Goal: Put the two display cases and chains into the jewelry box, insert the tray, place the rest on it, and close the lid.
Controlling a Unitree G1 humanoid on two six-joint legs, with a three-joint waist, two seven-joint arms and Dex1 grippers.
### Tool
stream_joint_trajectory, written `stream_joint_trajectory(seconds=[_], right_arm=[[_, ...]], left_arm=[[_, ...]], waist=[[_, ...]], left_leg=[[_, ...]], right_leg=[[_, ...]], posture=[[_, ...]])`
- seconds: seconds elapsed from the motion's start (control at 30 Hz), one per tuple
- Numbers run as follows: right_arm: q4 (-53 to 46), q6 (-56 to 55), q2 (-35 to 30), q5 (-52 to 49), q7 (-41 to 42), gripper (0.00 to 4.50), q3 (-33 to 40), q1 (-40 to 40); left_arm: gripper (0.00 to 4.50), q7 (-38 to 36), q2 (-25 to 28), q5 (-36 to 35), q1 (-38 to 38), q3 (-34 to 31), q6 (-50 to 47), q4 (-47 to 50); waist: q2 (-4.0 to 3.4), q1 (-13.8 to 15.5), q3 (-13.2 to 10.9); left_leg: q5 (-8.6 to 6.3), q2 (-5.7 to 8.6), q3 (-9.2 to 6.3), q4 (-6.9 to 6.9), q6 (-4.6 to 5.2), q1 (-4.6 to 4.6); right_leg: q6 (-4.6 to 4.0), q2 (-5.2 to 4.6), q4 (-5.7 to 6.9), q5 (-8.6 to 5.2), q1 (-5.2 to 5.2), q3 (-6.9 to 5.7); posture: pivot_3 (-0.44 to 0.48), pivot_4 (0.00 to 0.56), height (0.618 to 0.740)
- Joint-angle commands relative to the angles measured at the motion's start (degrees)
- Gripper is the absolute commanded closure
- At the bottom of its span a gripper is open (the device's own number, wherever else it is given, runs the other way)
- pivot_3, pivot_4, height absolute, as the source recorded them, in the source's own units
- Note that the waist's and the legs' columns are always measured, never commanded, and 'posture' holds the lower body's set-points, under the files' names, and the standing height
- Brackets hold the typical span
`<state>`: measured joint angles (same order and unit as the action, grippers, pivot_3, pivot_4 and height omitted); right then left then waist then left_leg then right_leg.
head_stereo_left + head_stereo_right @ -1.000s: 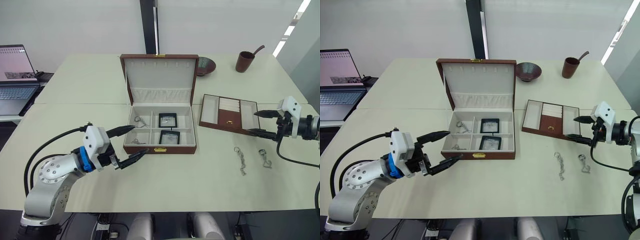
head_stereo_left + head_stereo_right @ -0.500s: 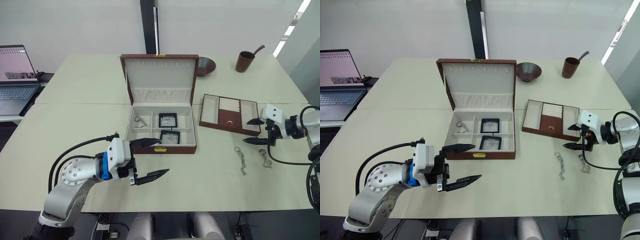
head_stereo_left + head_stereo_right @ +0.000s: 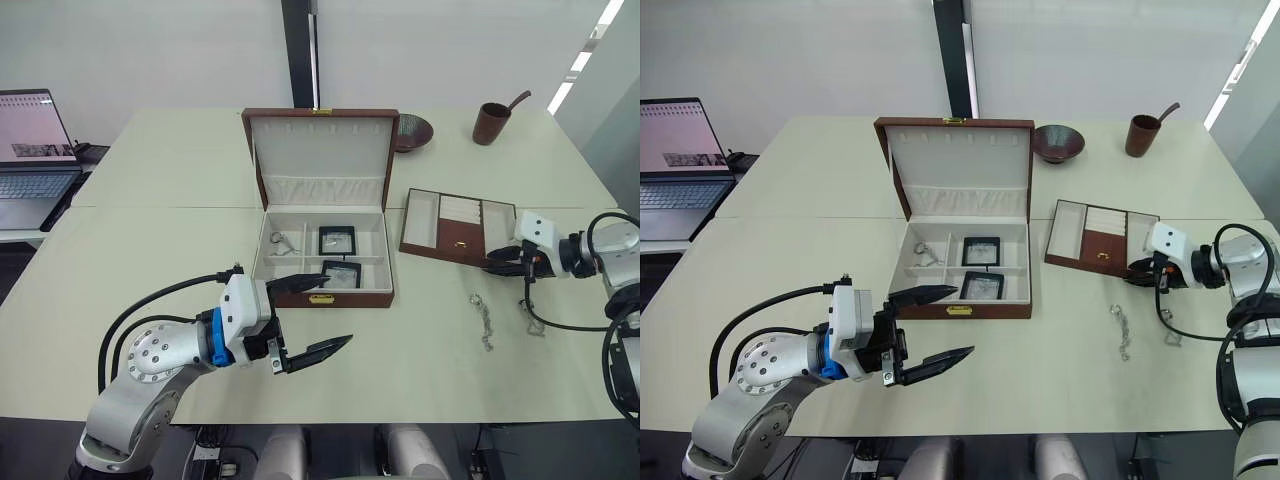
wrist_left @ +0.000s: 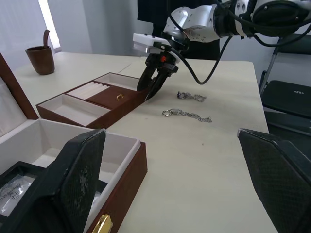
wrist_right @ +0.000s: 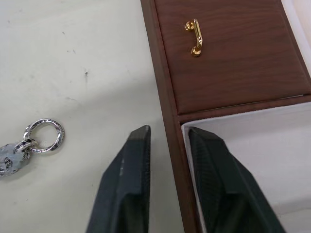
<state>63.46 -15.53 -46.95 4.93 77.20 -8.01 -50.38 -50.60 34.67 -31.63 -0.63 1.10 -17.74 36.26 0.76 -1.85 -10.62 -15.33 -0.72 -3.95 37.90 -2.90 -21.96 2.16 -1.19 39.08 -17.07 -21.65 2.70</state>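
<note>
Black display cases (image 3: pixel 336 240) and some chains (image 3: pixel 282 243) sit inside the jewelry box (image 3: pixel 322 262). Beside it, the right gripper (image 5: pixel 167 141) pinches the tray (image 3: pixel 459 227) wall; the left gripper (image 3: pixel 312 318) gapes idle. Two more chains (image 3: pixel 482 319) remain on the table, lid (image 3: pixel 320 150) open.

The jewelry box (image 3: pixel 322 297) is reddish-brown outside with a small gold clasp, and its compartments are lined in cream. The lid (image 3: pixel 318 150) has a reddish-brown rim around cream padding. The 2 display cases (image 3: pixel 336 240) are black frames around silvery-grey windows. The tray (image 3: pixel 458 226) is brown with cream-lined sections and a gold pull on a wood-grain brown panel. The chains (image 3: pixel 483 322) are silvery metal against the pale cream-green table (image 3: pixel 430 360). The left gripper (image 3: pixel 311 317) has black fingers with a fine woven texture, a white housing and a blue ring on its wrist. The right gripper (image 5: pixel 166 138) has the same black textured fingers.
</note>
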Motion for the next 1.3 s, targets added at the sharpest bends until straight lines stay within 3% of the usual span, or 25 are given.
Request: stream_joint_trajectory(seconds=[0.03,0.1,0.47,0.7,0.97,1.13,1.3], right_arm=[[0.01,-0.82,-0.67,-0.30,-0.21,4.28,1.25,-1.33],[-0.08,-0.86,-0.76,-0.40,-0.24,4.49,1.41,-1.19],[-7.89,1.12,-4.95,-4.96,3.32,4.49,5.33,2.90],[-28.04,10.15,-10.56,-11.79,6.72,4.49,10.12,14.18],[-62.72,30.03,-17.32,-23.15,7.56,4.49,16.54,30.61],[-74.81,38.23,-18.47,-27.92,6.05,4.49,17.97,33.96],[-81.07,42.59,-18.24,-30.22,4.72,4.49,15.71,32.36]], left_arm=[[0.00,0.92,-0.03,-1.29,0.27,0.33,-0.98,2.50],[0.00,1.26,-0.11,-1.32,0.23,0.37,-1.35,2.71],[0.00,0.24,-0.36,0.05,-2.25,-1.88,1.92,-2.40],[0.00,0.99,-0.45,-0.14,-8.34,-7.26,5.17,-2.45],[0.00,1.36,-0.99,-1.82,-18.37,-16.58,7.57,-1.75],[0.00,1.66,-1.87,-3.66,-22.39,-19.57,7.77,-1.17],[0.00,2.15,-2.81,-5.03,-24.40,-22.47,8.41,-1.48]], waist=[[0.00,0.00,0.00],[0.00,0.01,0.00],[-0.06,0.03,-0.04],[-0.10,-0.01,-0.05],[-0.29,0.05,-0.14],[-0.26,0.20,-0.16],[-0.22,0.24,-0.18]], left_leg=[[0.00,0.00,-0.01,0.00,0.00,0.00],[0.00,0.01,-0.02,0.00,0.00,0.00],[0.00,0.00,-0.01,-0.01,0.00,-0.01],[0.00,-0.07,-0.04,-0.01,0.01,0.00],[-0.02,-0.11,-0.22,-0.02,0.03,0.01],[-0.03,-0.07,-0.16,-0.01,0.02,0.07],[-0.03,-0.06,-0.17,-0.02,0.02,0.04]], right_leg=[[0.00,0.01,0.00,0.00,0.00,-0.01],[0.00,0.01,0.00,0.00,0.01,-0.01],[0.00,-0.01,-0.01,0.00,0.00,-0.01],[-0.01,-0.03,-0.03,-0.01,0.03,0.00],[-0.01,-0.02,-0.05,-0.03,0.04,-0.03],[0.01,-0.01,-0.10,-0.04,0.18,-0.12],[0.01,-0.01,-0.12,-0.05,0.17,-0.16]], posture=[[0.000,0.150,0.740],[0.000,0.150,0.740],[0.000,0.150,0.740],[0.000,0.150,0.740],[0.000,0.150,0.740],[0.000,0.150,0.740],[0.000,0.150,0.740]])
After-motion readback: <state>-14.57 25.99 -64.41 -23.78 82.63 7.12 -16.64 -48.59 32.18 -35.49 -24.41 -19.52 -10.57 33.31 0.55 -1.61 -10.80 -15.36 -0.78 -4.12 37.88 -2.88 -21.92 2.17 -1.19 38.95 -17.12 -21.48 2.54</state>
